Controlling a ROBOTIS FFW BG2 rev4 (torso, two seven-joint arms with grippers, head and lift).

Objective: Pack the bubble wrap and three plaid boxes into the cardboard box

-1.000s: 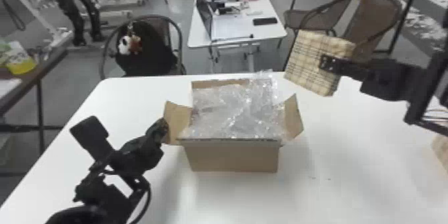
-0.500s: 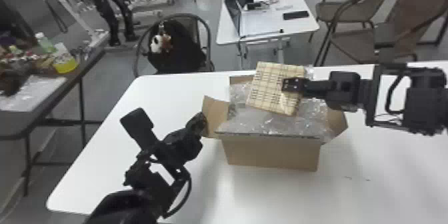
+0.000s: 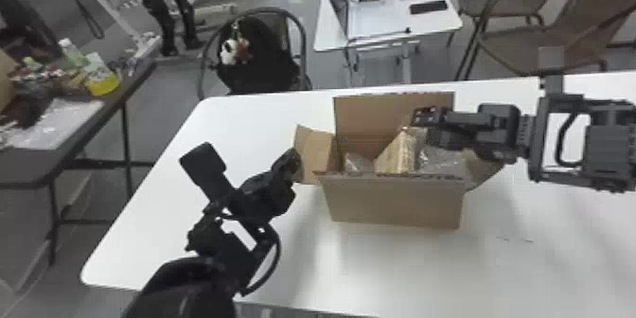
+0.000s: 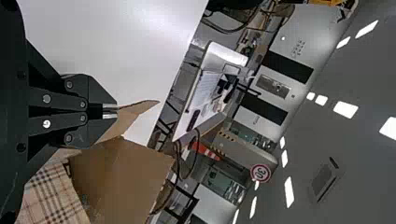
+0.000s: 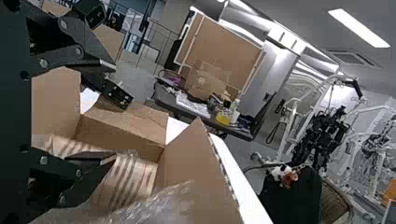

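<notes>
On the left of the head view, the left gripper (image 3: 294, 160) is at the left flap (image 3: 313, 154) of the cardboard box (image 3: 395, 201); its fingers are drawn together, seemingly with the flap's edge at their tips. The cardboard box stands open on the white table (image 3: 407, 269). Inside, a plaid box (image 3: 397, 154) leans at a tilt, with bubble wrap (image 3: 437, 157) around it. Farther right, the right gripper (image 3: 420, 127) is over the cardboard box, its fingers spread wide.
</notes>
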